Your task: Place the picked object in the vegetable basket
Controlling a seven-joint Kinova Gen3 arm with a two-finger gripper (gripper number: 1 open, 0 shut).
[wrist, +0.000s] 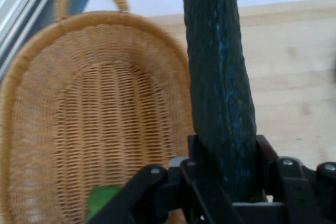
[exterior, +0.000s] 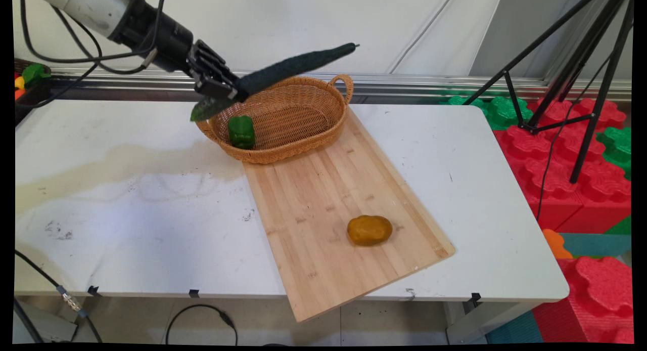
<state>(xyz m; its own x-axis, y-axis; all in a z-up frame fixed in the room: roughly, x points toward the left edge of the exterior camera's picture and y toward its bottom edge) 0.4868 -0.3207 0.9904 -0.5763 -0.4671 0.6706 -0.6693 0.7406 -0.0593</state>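
Cucumber is what the arm has hold of: a long, dark green one, pinched near its lower end by the black claw and held in the air above the near-left rim of the basket, slanting up and to the right. Through the hand view the cucumber runs straight up between the two fingers, which are closed against its sides.

Under it all is the white surface, stained and scuffed on its left half. A long wooden cutting board lies on it at an angle, its near corner hanging past the front edge. The oval wicker basket, with a loop handle at its far end, sits on the board's far end. Inside the basket, against its left wall, lies a green bell pepper. Down near the board's front right sits a yellowish-brown potato, well apart from the basket.
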